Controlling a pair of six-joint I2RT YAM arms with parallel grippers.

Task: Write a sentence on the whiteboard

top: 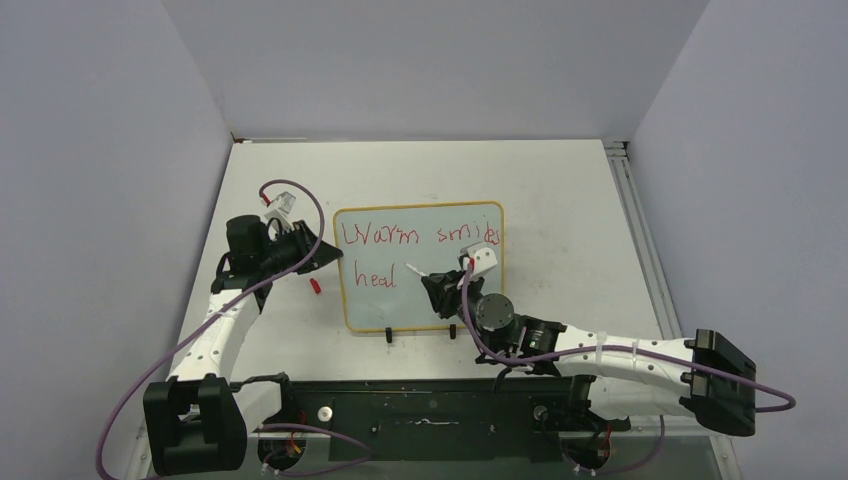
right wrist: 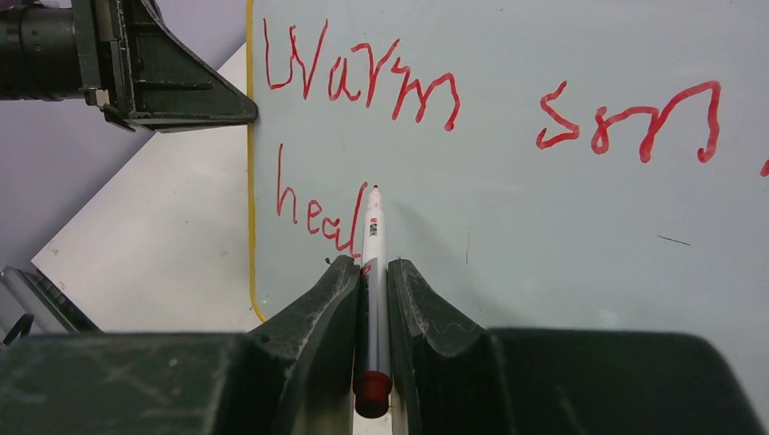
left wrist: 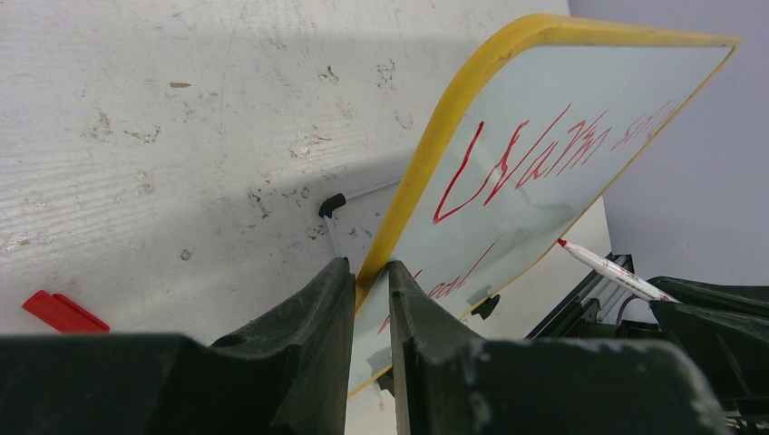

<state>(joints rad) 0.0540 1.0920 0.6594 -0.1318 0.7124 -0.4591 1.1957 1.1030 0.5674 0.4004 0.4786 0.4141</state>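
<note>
Altogether, one whiteboard (top: 400,305), one marker (right wrist: 373,236) and three red words (top: 381,236) show.

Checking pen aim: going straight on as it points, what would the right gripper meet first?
Probably the whiteboard, just right of "heal": the marker in the right gripper looks at or nearly on it.

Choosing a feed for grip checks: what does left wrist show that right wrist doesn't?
Left wrist only: a small red plastic piece lying on the white table, and a small black foot of the pale glossy yellow-framed whiteboard. Right wrist only: the right gripper shut on the white red-tipped marker. Both: the whiteboard, the red handwritten sentence, the marker's tip, the left gripper clamped on the frame.
</note>
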